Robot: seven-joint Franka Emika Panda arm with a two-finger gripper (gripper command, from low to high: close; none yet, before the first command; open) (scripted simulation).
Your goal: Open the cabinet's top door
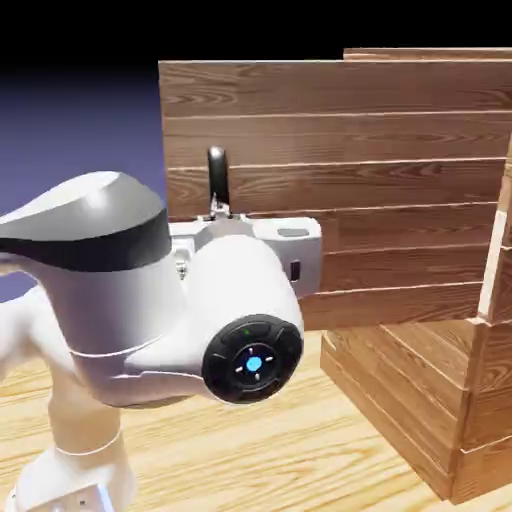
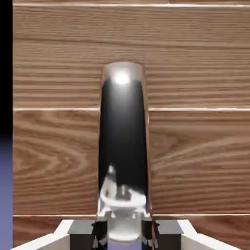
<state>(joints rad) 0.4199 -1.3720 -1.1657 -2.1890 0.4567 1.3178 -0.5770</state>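
The top door [image 1: 330, 190] is filling the upper right of the exterior view, five brown planks standing swung out from the cabinet [image 1: 420, 400], whose body is showing at the lower right. Its dark handle [image 1: 217, 178] is rising near the door's left edge, at the upper middle-left of the frame. In the hand view the handle [image 2: 123, 141] is running up the centre as a glossy black bar with pale edges, the planks spreading behind it on both sides.

The gripper [image 2: 124, 229] is sitting at the bottom middle of the hand view with the handle's lower end between its fingers [image 2: 80, 228]; they are appearing closed onto the bar, with only a narrow gap to each side, so I am judging the handle as held.

The main risk is slipping. The bar looks smooth and curved, and the grasp is lying near its lower end, so a pull that is not following the door's arc could be dragging the fingers off the end. In the exterior view the arm's large white link [image 1: 150, 290] is crowding the door's lower edge, so a wider swing could be bringing panel and arm together.
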